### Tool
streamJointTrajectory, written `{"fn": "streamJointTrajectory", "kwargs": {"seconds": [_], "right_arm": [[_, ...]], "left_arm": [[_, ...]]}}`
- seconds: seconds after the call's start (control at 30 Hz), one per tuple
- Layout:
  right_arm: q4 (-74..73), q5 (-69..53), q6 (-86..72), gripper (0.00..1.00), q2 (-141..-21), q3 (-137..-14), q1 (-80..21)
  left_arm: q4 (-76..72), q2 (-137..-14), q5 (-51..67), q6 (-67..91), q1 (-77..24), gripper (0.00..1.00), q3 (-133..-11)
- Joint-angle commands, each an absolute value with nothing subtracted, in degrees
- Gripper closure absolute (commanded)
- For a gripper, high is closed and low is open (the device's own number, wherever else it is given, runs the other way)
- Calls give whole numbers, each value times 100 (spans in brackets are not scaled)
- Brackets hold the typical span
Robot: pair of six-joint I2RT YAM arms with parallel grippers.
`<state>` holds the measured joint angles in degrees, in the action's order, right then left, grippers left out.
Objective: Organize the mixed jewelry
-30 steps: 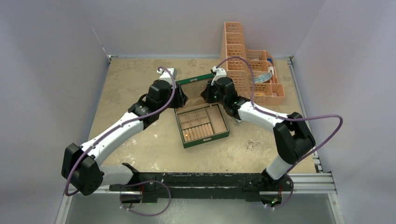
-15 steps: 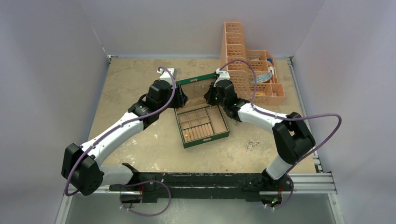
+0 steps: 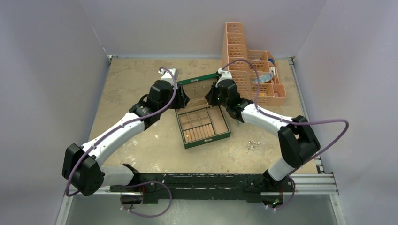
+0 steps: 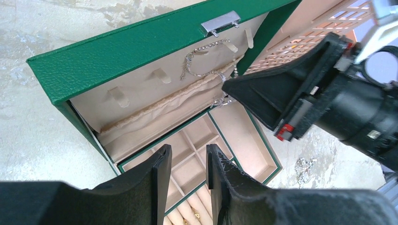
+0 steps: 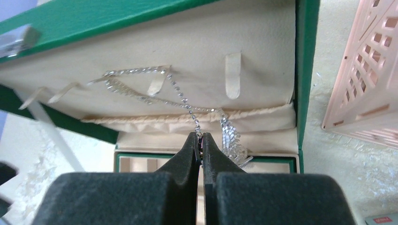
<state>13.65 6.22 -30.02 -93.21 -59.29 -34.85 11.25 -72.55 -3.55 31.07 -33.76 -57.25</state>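
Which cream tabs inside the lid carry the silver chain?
The second and third tabs from the right in the right wrist view; the chain loops over them, others are bare.

Bright, even overhead light, soft shadows; wrist views' foreground seems blurred.

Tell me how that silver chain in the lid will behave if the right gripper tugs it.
Probably floppy: the silver chain sags in loops across the lid. Likely light: a thin strand pinched by the right gripper. It may snag, since it drapes over two tabs.
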Motion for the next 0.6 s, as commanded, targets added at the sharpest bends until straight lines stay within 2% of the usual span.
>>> {"fn": "streamJointTrajectory", "kwargs": {"seconds": [0.0,0.57], "right_arm": [[1085,379,-3158,100,-8705,-6287,-3438],[708,-111,-3712,100,-8714,-6574,-3377]], "left_arm": [[868,-7277,-361,3254,-3331,67,-5783],[887,-7547,-606,3328,-3329,65,-5950]]}}
